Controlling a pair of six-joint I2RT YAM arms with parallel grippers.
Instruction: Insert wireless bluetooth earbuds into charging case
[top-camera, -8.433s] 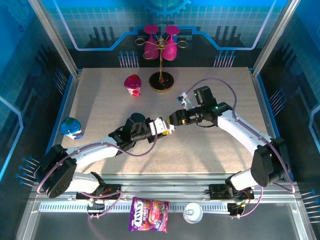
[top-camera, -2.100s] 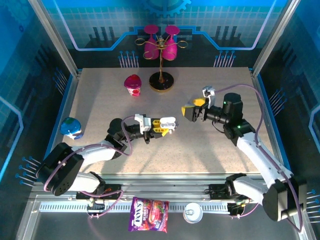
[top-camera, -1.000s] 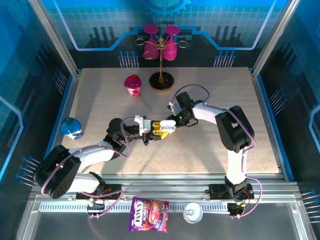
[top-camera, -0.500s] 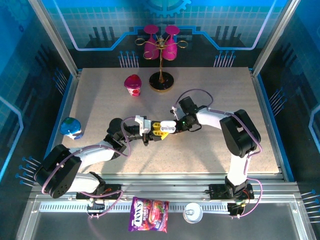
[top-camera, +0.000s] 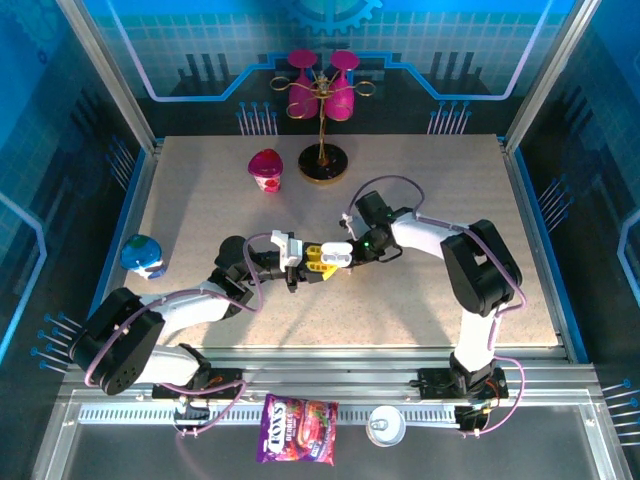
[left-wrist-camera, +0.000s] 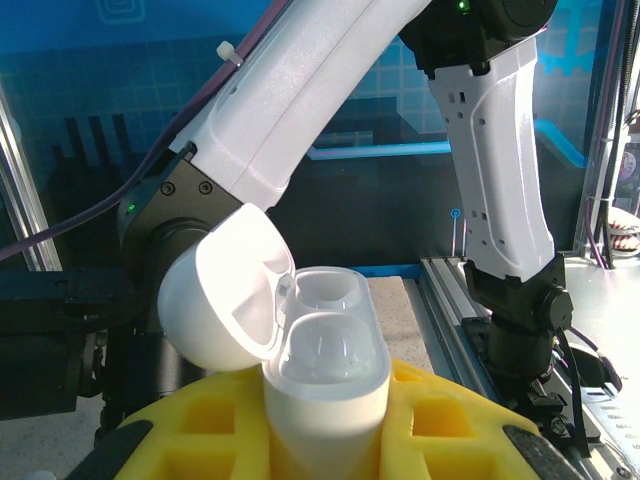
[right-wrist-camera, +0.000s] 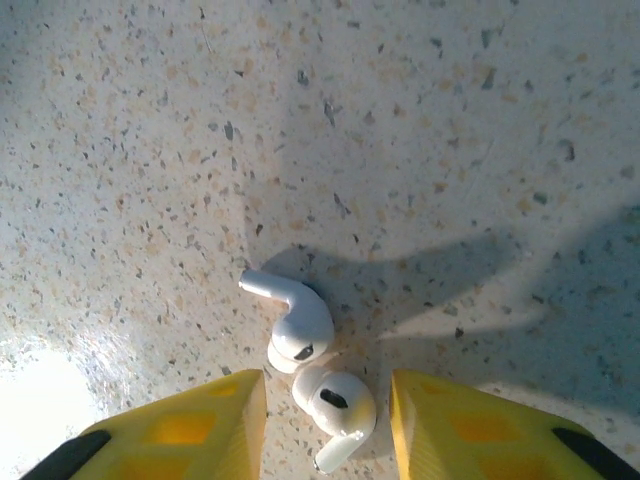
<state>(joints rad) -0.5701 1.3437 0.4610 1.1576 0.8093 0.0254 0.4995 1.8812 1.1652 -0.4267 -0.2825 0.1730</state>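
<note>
Open case (left-wrist-camera: 325, 350) (earbuds (right-wrist-camera: 300, 330) on table (right-wrist-camera: 450, 150))

Right arm: 2.1 s ago it stretches out toward the right side of the surface (top-camera: 200, 200); now it is folded, forearm reaching left toward the middle.
Right claw (top-camera: 349, 249): 2.1 s ago well apart from the left claw (top-camera: 320, 258); by 1.0 s ago it has closed in, and now it sits just above the earbuds on the table, well below the white pebble-shaped plastic charging case (top-camera: 337, 253) held there.
Left arm: compared with 8.4 s ago, its dark wrist lies farther back to the left, with the claw stretched out longer toward the middle.
</note>
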